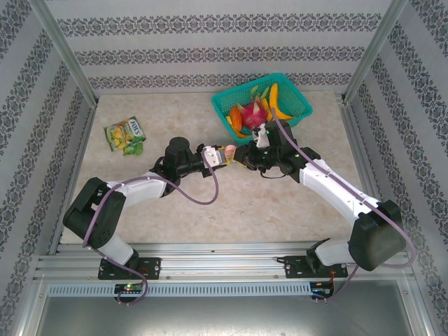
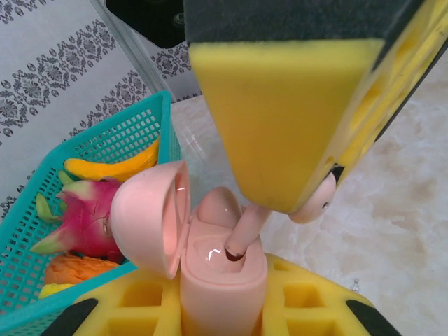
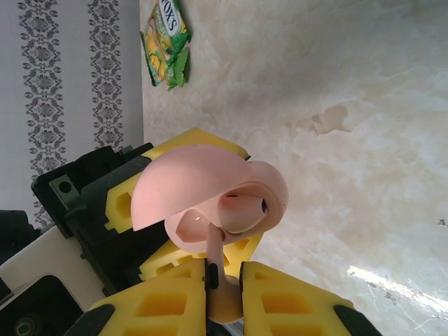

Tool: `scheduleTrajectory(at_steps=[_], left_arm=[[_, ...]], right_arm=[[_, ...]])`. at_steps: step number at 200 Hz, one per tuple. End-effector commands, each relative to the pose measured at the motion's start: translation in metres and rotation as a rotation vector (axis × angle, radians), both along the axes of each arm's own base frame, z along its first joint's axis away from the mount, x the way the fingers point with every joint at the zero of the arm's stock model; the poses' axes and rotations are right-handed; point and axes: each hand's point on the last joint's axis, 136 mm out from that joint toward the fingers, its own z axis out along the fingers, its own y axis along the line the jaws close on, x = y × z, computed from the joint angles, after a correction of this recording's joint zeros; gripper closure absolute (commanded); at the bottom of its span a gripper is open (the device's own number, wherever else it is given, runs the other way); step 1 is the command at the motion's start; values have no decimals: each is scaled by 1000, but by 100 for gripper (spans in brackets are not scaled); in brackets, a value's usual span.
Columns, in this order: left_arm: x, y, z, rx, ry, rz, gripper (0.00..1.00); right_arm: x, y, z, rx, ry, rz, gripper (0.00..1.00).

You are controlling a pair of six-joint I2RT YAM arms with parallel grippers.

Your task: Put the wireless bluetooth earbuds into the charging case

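Black and white, the left arm (image 1: 105, 210) and right arm (image 1: 343, 192) rise from the near edge of a pale marbled table (image 1: 231, 224). They lean inward until their tips almost meet over the middle of it.

The left gripper (image 1: 218, 157) has its yellow padded fingers (image 2: 126, 308) clamped on the body of a pale pink charging case (image 2: 222, 280). The case is held off the table with its opening facing the right arm. Its round lid (image 2: 150, 217) is hinged wide open to one side.

The right gripper (image 3: 224, 280) has its yellow fingers pressed together on a pink earbud (image 2: 246, 234), gripping it at the bulb end. The stem points out from the fingers, and its tip sits at the mouth of a socket in the open case. It touches the glossy inner surface but is not pushed fully in. A second pink earbud lies inside the case beside it.

Farther back on the left, well apart from the grippers, a green snack packet (image 1: 126, 135) lies flat on the table. At the back, just right of centre, stands a teal mesh basket (image 1: 297, 94) holding a pink dragon fruit (image 2: 80, 217), a yellow banana (image 2: 112, 166) and other orange fruit. Grey patterned walls (image 1: 210, 42) close off the back and sides.
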Motion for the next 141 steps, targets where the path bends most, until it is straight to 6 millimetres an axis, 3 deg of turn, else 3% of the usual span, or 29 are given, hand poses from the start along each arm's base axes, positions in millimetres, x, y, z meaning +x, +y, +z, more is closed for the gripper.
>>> scheduleTrajectory(at_steps=[1,141], left_arm=[[-7,-4,21,-12,-69,-27,100],[-19,-9,24,8,-62,-96,100]], right_arm=[[0,-6,-3,-7,-1,-21,84],[14,-3,0,-30,37,-34,84]])
